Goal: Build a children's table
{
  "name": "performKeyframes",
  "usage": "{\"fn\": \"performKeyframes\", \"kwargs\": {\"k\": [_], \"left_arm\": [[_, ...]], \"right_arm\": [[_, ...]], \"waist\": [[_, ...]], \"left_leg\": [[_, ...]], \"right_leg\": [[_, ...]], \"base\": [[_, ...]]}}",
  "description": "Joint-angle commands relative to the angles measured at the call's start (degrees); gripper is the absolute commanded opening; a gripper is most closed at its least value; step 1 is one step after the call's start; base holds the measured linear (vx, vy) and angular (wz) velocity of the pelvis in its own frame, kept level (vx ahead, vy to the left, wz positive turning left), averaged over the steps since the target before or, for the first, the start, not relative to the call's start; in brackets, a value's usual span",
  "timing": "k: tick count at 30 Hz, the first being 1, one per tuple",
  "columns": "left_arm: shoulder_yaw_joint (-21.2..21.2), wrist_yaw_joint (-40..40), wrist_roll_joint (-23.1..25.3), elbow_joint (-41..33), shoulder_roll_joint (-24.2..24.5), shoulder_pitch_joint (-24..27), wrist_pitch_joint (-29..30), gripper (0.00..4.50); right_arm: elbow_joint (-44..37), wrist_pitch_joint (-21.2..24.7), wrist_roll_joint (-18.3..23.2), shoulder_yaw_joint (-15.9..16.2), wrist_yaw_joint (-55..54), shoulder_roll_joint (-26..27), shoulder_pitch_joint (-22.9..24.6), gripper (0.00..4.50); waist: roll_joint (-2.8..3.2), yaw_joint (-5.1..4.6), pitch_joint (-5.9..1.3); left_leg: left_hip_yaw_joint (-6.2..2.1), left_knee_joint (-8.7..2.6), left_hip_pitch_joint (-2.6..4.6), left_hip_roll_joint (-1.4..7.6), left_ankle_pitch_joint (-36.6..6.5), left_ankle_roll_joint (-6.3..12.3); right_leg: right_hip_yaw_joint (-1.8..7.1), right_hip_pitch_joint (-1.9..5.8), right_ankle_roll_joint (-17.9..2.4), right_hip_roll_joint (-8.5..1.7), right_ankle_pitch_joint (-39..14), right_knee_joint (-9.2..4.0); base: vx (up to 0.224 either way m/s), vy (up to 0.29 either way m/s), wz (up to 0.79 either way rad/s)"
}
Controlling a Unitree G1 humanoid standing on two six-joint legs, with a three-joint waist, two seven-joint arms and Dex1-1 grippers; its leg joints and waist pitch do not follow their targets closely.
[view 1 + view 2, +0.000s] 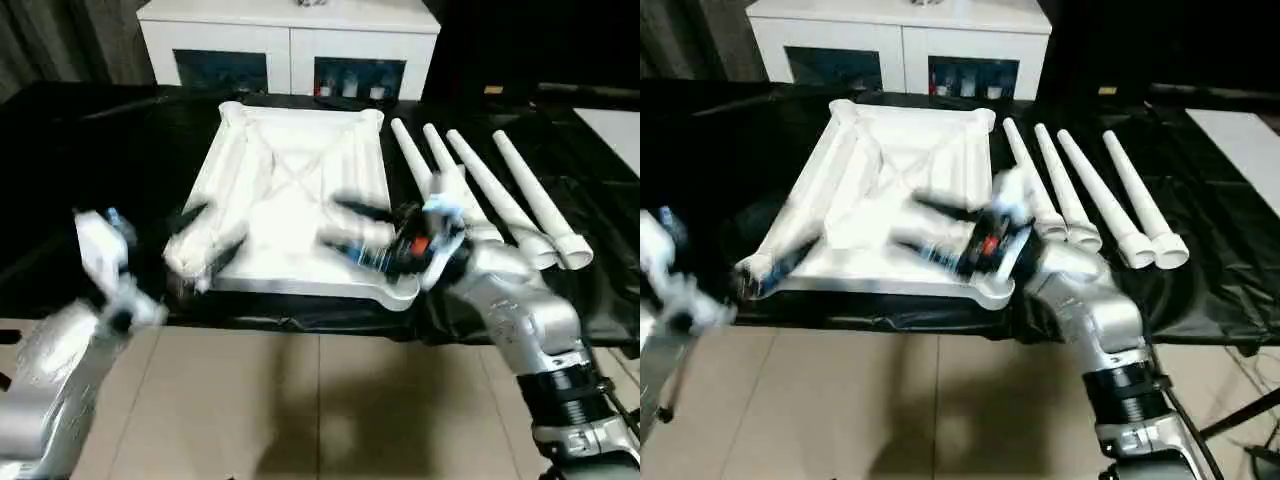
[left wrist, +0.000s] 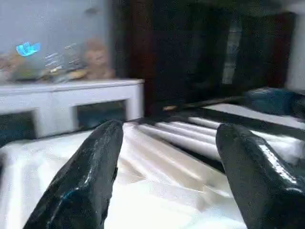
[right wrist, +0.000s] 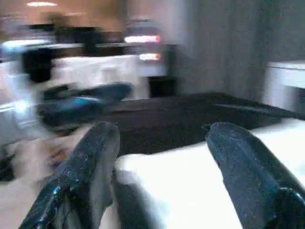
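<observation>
White plastic tabletop (image 1: pixel 300 190) lies underside up, X-ribbed, on glossy black sheet (image 1: pixel 600 200). Four tapered tube legs (image 1: pixel 500 200) lie side by side just right of it. Left gripper (image 1: pixel 205 240) & right gripper (image 1: pixel 350 228): glossy black fingers spread, nothing held, over tabletop's near edge.

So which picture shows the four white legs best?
The right eye view: all four legs lie side by side on the black cloth, beside the tabletop. The left eye view shows them too. The left wrist view catches them blurred, behind its fingers.

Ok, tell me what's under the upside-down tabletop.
The tabletop lies ribs-up on a black sheet that reaches past its edges. Whatever supports the sheet is covered.
</observation>
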Motion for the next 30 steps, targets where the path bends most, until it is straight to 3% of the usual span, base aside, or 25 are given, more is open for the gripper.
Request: {"fn": "performKeyframes", "kwargs": {"k": [1,2,3,4,5,6,9,10,12,14,16,17,18,20,23,27,29,30], "left_arm": [[0.3,5.0,1.3,2.9,-1.6,-2.4,3.3,3.51],[-0.3,7.2,2.8,5.0,-2.9,-3.9,5.9,3.51],[-0.7,8.1,3.6,5.5,-3.2,-4.1,7.0,3.51],[-0.7,8.1,3.6,5.5,-3.2,-4.1,7.0,3.51],[-1.2,10.2,5.9,6.1,-3.6,-4.4,7.7,3.51],[-1.6,12.0,8.1,6.8,-3.8,-4.7,8.0,3.51],[-1.7,14.0,9.8,8.1,-4.4,-5.7,7.4,3.80],[-1.1,15.0,9.7,8.5,-4.8,-6.3,7.4,3.87],[0.0,17.1,9.3,8.9,-6.2,-7.2,7.6,3.92],[0.2,18.2,9.6,8.9,-6.8,-7.3,8.1,4.30],[0.4,20.4,10.6,9.3,-7.5,-7.7,10.1,4.32],[-0.6,21.7,12.5,9.1,-7.7,-7.8,12.1,4.38],[-1.2,21.9,13.4,8.9,-7.9,-7.9,12.3,4.44],[-1.4,24.2,14.7,8.6,-9.1,-8.3,12.4,4.50],[-0.9,26.6,14.1,8.0,-10.9,-7.7,14.1,4.50],[0.8,30.4,15.0,7.8,-12.4,-7.4,14.1,4.50],[0.9,32.8,16.8,7.8,-13.1,-7.7,15.2,4.50],[1.4,32.9,16.5,7.9,-13.6,-7.7,15.0,4.50]], "right_arm": [[2.9,-0.8,-5.3,-3.1,-12.1,1.1,-0.6,3.27],[4.0,-0.8,-9.0,-4.9,-20.4,2.5,-0.3,3.27],[4.0,0.0,-10.1,-5.1,-22.0,2.7,-0.2,3.27],[4.0,0.0,-10.1,-5.1,-22.0,2.7,-0.2,3.27],[3.4,1.9,-10.7,-5.2,-24.1,3.0,0.3,3.27],[3.0,3.5,-10.8,-5.3,-25.3,3.3,0.8,3.27],[1.1,4.7,-13.4,-4.3,-28.2,3.5,2.3,3.38],[0.0,5.3,-13.5,-3.8,-28.5,3.6,3.0,3.38],[-0.7,5.5,-14.3,-4.1,-30.9,4.2,3.9,3.61],[-0.6,5.4,-14.4,-4.7,-32.2,4.7,4.2,3.81],[-0.7,5.1,-14.8,-4.6,-32.9,4.9,4.5,3.89],[-1.5,4.9,-15.7,-4.3,-33.6,5.0,5.1,4.00],[-2.0,4.4,-16.5,-4.0,-33.9,5.0,5.4,4.10],[-2.8,4.2,-16.5,-4.1,-34.2,5.6,5.7,4.30],[-4.3,5.2,-15.3,-4.0,-33.7,6.1,6.1,4.46],[-4.7,4.9,-18.6,-3.2,-36.9,5.4,6.0,4.46],[-3.4,4.4,-23.4,-2.3,-41.3,5.1,6.0,4.46],[-3.1,5.5,-24.7,-1.9,-42.2,4.8,6.2,4.46]], "waist": [[1.01,-0.15,-3.26],[2.27,-0.15,-3.36],[1.71,-0.30,-3.42],[1.27,-0.27,-3.66],[2.00,-0.53,-3.64],[2.32,-0.40,-3.82],[2.44,-0.74,-3.69],[3.06,-0.76,-3.71],[2.84,-0.85,-3.62],[3.02,-1.12,-3.44],[3.09,-1.42,-3.30],[2.85,-1.56,-3.26],[3.09,-1.48,-3.26],[2.92,-1.58,-3.40],[3.11,-1.62,-3.43],[3.22,-1.55,-3.51],[3.06,-1.55,-3.49],[3.45,-1.51,-3.51]], "left_leg": [[-0.35,-4.14,0.27,0.08,-3.3,-2.86],[-0.29,-3.93,0.36,-0.26,-2.0,-3.87],[-0.24,-3.94,0.42,-0.24,-1.9,-4.07],[-0.46,-3.77,0.05,-0.41,-1.0,-3.70],[-0.41,-3.53,-0.01,-0.57,-0.7,-3.13],[-0.52,-3.44,-0.02,-0.60,-0.3,-2.80],[-0.66,-3.41,-0.32,-0.62,0.0,-1.59],[-0.60,-3.35,-0.01,-0.52,-0.9,-1.70],[-0.74,-3.43,-0.24,-0.49,-1.5,-1.59],[-0.73,-3.53,-0.27,-0.38,-3.2,-1.35],[-0.73,-3.62,-0.36,-0.31,-4.2,-1.27],[-0.68,-3.64,-0.34,-0.27,-4.6,-1.23],[-0.75,-3.64,-0.27,-0.22,-4.5,-1.11],[-0.81,-3.53,-0.39,-0.23,-3.4,-0.69],[-0.92,-3.40,-0.48,-0.31,-2.7,-0.19],[-1.02,-3.26,-0.57,-0.45,-1.5,-0.15],[-1.06,-3.24,-0.54,-0.61,-1.3,-0.52],[-1.14,-3.20,-0.50,-0.67,-1.3,-0.75]], "right_leg": [[2.62,2.55,-9.7,-2.14,1.4,-3.82],[2.56,2.36,-10.0,-1.95,3.4,-3.63],[2.50,2.52,-10.0,-1.79,4.4,-3.75],[2.50,3.15,-10.2,-1.66,7.1,-3.32],[2.47,3.22,-9.9,-1.52,9.3,-3.46],[2.48,3.35,-10.1,-1.60,10.6,-3.17],[2.40,3.60,-10.6,-1.55,11.8,-3.33],[2.40,3.41,-11.0,-1.61,11.2,-3.48],[2.37,3.67,-11.8,-1.54,11.3,-3.33],[2.42,3.62,-12.1,-1.76,7.8,-3.60],[2.40,3.61,-11.7,-1.80,5.0,-3.80],[2.41,3.62,-11.5,-1.79,4.0,-3.93],[2.45,3.54,-10.9,-1.86,2.5,-4.09],[2.49,3.57,-10.9,-1.84,3.3,-3.94],[2.48,3.54,-11.2,-1.82,4.5,-3.84],[2.41,3.62,-11.5,-1.72,6.6,-3.78],[2.38,3.60,-11.1,-1.59,5.7,-3.90],[2.36,3.62,-10.9,-1.60,5.6,-3.83]], "base": [[0.000,0.000,0.00],[0.000,0.000,0.00],[0.000,0.000,0.00],[0.000,0.000,0.00],[0.000,0.000,0.00],[0.000,0.000,0.00],[0.000,0.000,0.00],[0.000,0.000,0.00],[0.000,0.000,0.00],[0.000,0.000,0.00],[0.000,0.000,0.00],[0.000,0.000,0.00],[0.000,0.000,0.00],[0.000,0.000,0.00],[0.000,0.000,0.00],[0.000,0.000,0.00],[0.000,0.000,0.00],[0.000,0.000,0.00]]}}
